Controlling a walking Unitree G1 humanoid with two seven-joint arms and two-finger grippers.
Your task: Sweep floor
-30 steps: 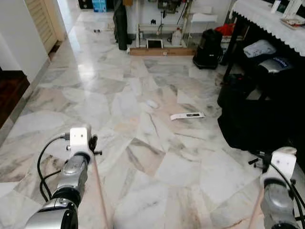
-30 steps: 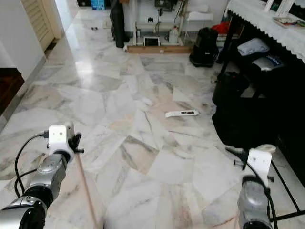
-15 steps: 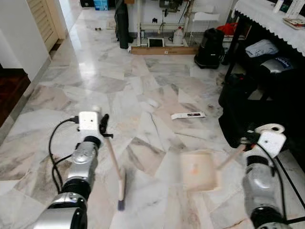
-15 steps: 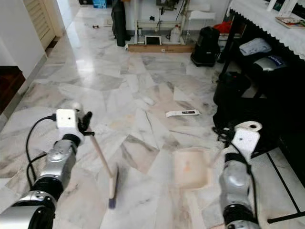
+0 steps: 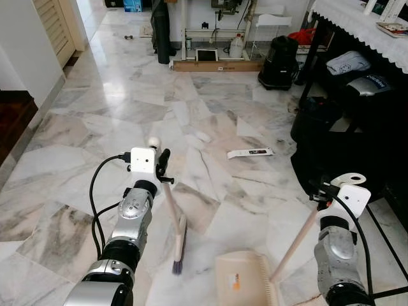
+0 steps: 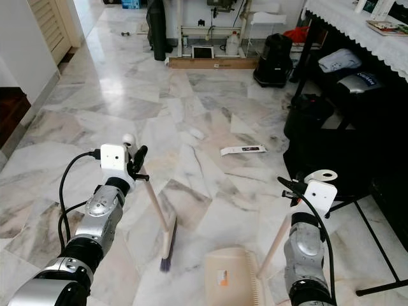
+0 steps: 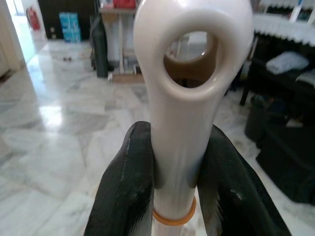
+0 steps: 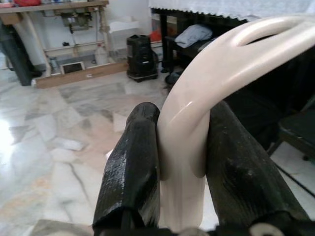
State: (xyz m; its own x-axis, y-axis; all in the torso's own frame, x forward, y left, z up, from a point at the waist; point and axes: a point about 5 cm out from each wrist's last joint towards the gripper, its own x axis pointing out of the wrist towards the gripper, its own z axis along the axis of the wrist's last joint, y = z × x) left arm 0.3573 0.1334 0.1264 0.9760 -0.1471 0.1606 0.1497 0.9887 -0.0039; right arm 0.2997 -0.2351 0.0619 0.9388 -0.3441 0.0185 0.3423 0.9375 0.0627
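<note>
Two cleaning tools are held over a marble floor [image 5: 115, 127]. A cream broom [image 5: 173, 220] is pinched near its top by the left gripper [image 5: 160, 167], left of the middle of the left eye picture. Its stick slants down and to the right, and its dark bristles are seen at the lower middle of the picture, at the floor. In the left wrist view, the two black fingers [image 7: 123, 196] are pressed against both sides of the broom's stick, just under the round hole at its end.

A cream dustpan [image 5: 241, 285] is found at the bottom middle of the left eye picture, just to the right of the bristles. Its long stick rises to the right, up to the right gripper [image 5: 320, 190] at the lower right. In the right wrist view, the curved top of that stick is squeezed between the two black fingers [image 8: 133, 167].

A flat white strip [image 5: 250, 153] is seen on the floor, right of the middle. A small white scrap [image 5: 203, 136] lies near it, up and to the left. Both are well apart from the broom and the dustpan.

Dark bags [image 5: 331, 153] are piled at the right edge, under a table with a white cloth [image 5: 357, 25]. A wooden plank [image 5: 217, 66] lies at the top middle.
</note>
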